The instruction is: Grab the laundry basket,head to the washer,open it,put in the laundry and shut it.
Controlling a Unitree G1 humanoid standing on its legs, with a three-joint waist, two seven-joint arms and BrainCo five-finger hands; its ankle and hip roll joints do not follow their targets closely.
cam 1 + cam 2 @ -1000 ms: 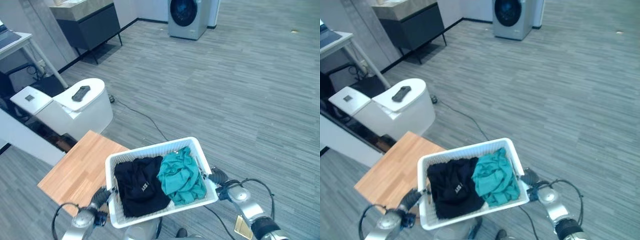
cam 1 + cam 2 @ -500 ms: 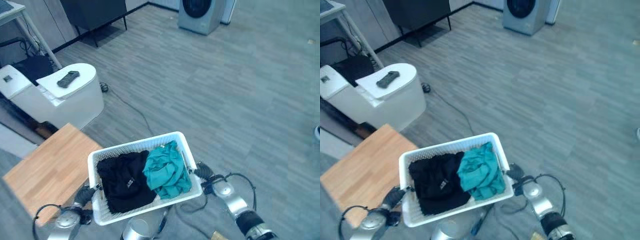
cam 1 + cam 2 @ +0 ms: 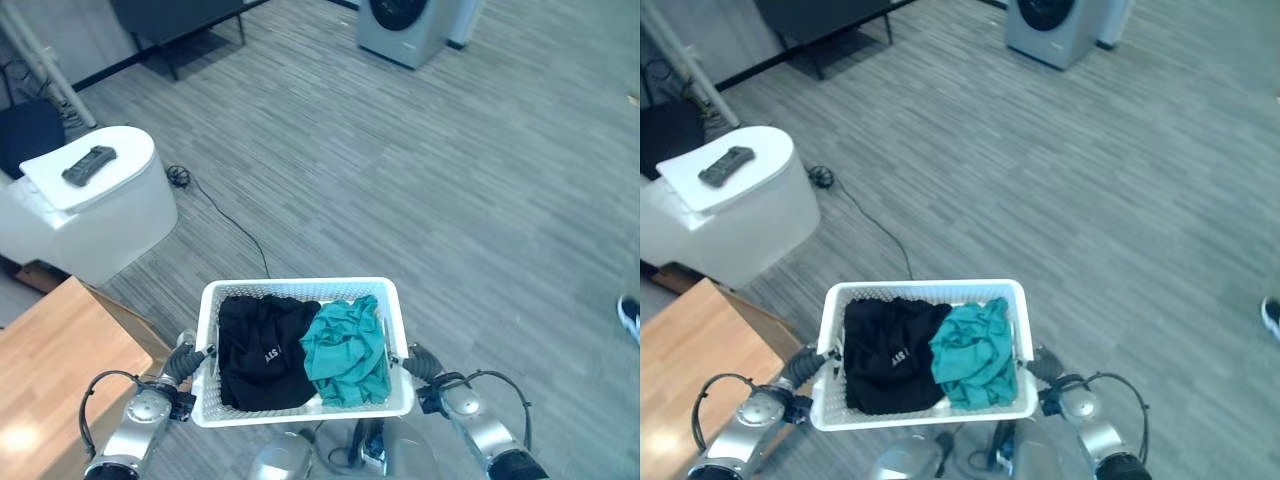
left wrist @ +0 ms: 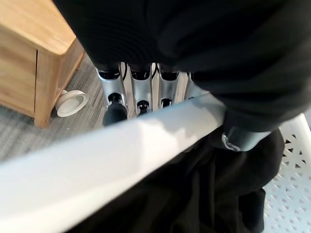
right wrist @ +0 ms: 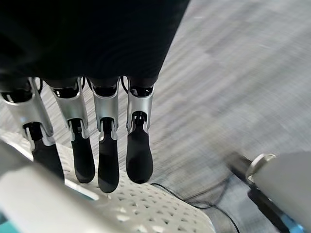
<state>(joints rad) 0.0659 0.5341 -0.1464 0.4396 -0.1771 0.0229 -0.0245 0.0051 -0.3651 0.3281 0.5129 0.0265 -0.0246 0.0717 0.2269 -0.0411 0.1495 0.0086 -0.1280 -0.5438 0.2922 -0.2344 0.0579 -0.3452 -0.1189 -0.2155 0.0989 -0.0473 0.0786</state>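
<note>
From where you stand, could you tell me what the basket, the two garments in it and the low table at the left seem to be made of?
Basket: looks like white moulded plastic, its walls pierced with small openings.
Black garment and teal garment: soft fabric, crumpled and folded; the fibre cannot be told.
Low table: light wood or wood-look laminate, with visible grain lines and a matt top.
</note>
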